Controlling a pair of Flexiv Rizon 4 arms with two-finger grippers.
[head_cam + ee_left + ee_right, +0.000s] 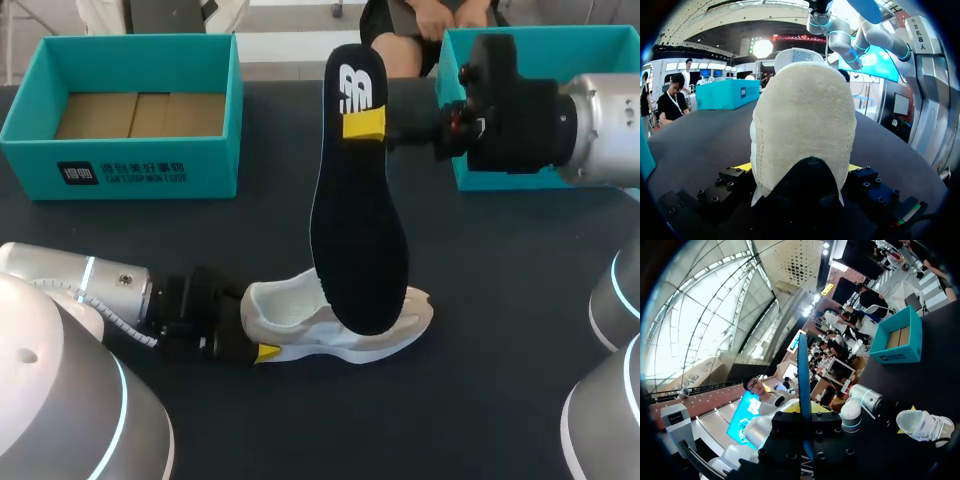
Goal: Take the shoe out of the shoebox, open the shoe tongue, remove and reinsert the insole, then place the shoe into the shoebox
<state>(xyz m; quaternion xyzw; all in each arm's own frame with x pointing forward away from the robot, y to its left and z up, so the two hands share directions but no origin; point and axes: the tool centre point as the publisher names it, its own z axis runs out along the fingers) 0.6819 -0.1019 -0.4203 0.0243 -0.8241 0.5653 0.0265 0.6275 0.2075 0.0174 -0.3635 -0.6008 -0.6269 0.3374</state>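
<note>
While the right pincer (368, 126) grips it: long black foam insole (360, 230), heel end between the fingers, toe end hanging below.
Left pincer (799, 169): clamped on the heel of the cream mesh shoe (295, 305).
Shoe: on the dark bench (480, 380).

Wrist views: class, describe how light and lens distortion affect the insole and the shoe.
Left wrist view: the cream fleecy shoe looms swollen by the fisheye lens. Right wrist view: the flat black insole, edge-on, stands against bright backlight.
</note>
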